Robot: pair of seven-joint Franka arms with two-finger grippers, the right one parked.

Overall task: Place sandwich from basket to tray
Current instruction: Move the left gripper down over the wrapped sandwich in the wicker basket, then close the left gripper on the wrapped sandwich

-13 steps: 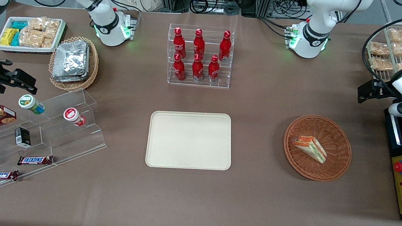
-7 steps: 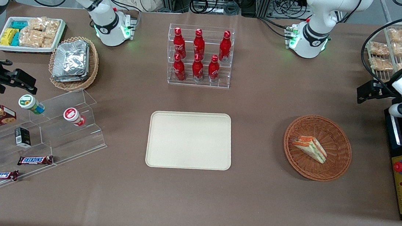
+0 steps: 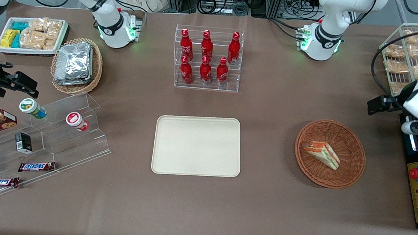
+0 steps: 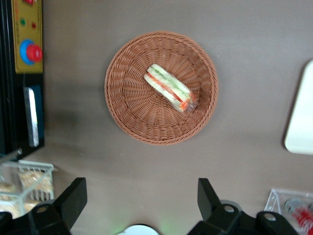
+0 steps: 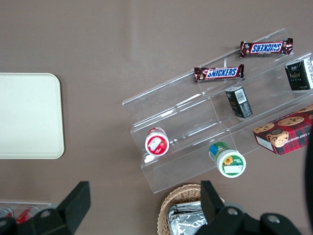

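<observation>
The sandwich (image 3: 322, 153), a white-bread wedge with orange-red and green layers, lies in the reddish-brown wicker basket (image 3: 347, 138) toward the working arm's end of the table. The wrist view looks down on the sandwich (image 4: 170, 94) in the basket (image 4: 132, 105). My left gripper (image 3: 377, 105) hangs high above the table, beside the basket and farther from the front camera. It (image 4: 141, 188) is open, and only bare tablecloth shows between its fingers. The cream tray (image 3: 197, 146) lies flat mid-table with nothing on it; its edge (image 4: 301, 117) shows in the wrist view.
A black control box with a red button (image 3: 417, 174) lies beside the basket at the table's end. A wire rack of snack packets (image 3: 406, 56) stands farther back. A clear rack of red bottles (image 3: 207, 58) stands past the tray. Acrylic steps with snacks (image 3: 38, 135) lie toward the parked arm's end.
My left arm has shifted a little nearer the front camera and toward the basket. The sandwich, basket and tray have not moved.
</observation>
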